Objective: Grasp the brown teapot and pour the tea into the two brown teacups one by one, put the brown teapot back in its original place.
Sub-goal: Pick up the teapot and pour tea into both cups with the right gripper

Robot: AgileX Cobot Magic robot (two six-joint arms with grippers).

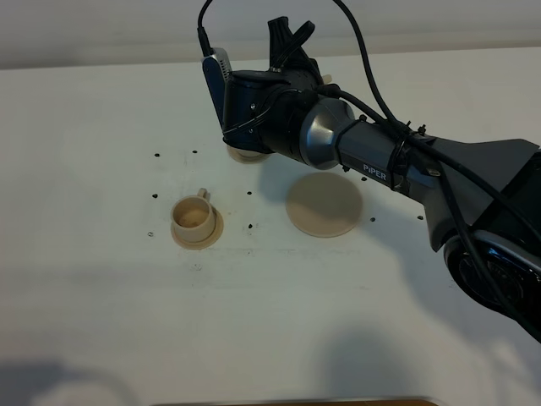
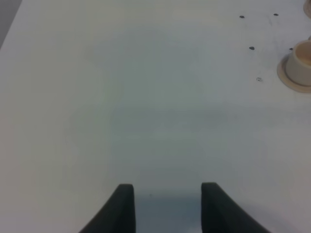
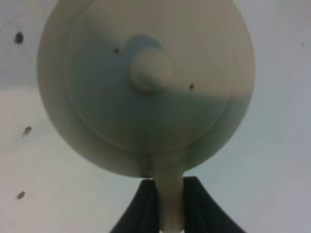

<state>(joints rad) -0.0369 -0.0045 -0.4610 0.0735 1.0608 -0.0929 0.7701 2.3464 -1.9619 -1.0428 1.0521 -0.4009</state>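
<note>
Teapot (image 3: 146, 82) handle in right hand (image 3: 170, 187)

The right arm (image 1: 380, 165) hangs across the far middle; one teacup (image 1: 193, 218) and the wide saucer (image 1: 324, 205) stand nearer, with open bench (image 1: 84, 321) around them.

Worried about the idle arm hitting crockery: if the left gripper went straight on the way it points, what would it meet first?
Probably only bare white table, though depth is hard to judge. The left gripper faces an open stretch; the teacup on its saucer sits well aside.
</note>
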